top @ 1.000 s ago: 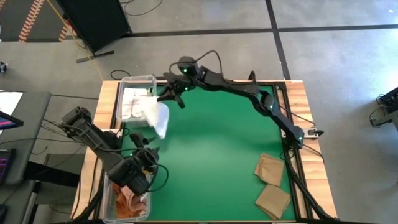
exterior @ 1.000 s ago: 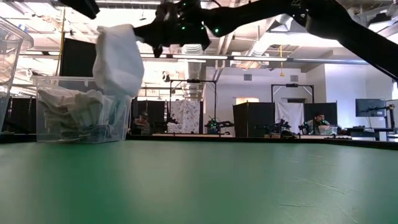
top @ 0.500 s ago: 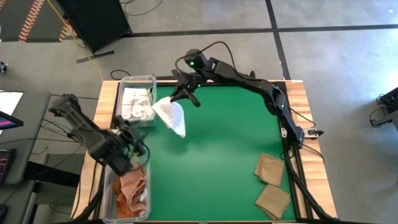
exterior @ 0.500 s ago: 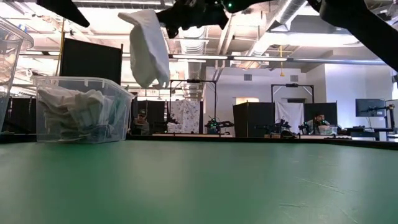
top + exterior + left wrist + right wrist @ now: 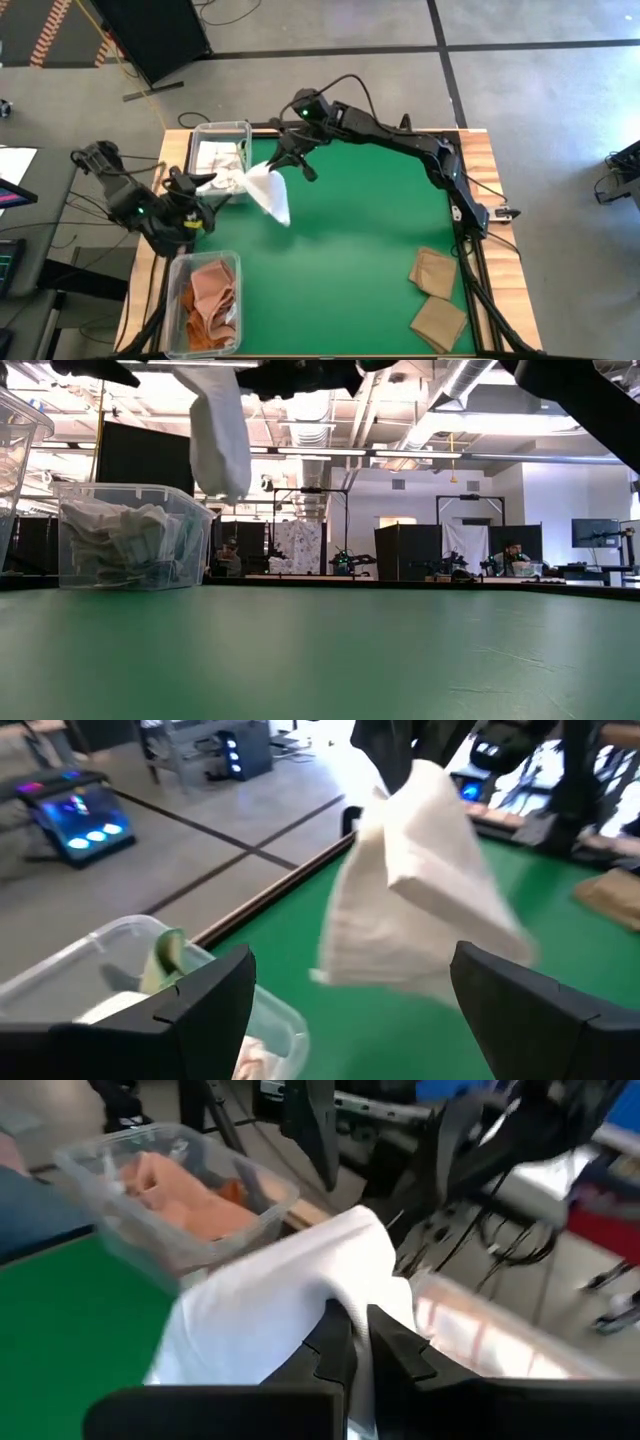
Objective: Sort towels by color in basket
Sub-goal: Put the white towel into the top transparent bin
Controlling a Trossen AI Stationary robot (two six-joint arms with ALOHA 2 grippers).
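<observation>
Now, at the far left, my left gripper (image 5: pixel 196 190) hangs with fingers spread wide and nothing in them, between the bin of salmon pink towels (image 5: pixel 210 303) and the bin of white towels (image 5: pixel 218 165). Next, my right gripper (image 5: pixel 281 158) is closed on a white towel (image 5: pixel 270 192), which dangles in the air just beside the white bin. At the right, two tan towels (image 5: pixel 436 296) lie on the green mat (image 5: pixel 350 240), not sorted. I judge most work is done.
</observation>
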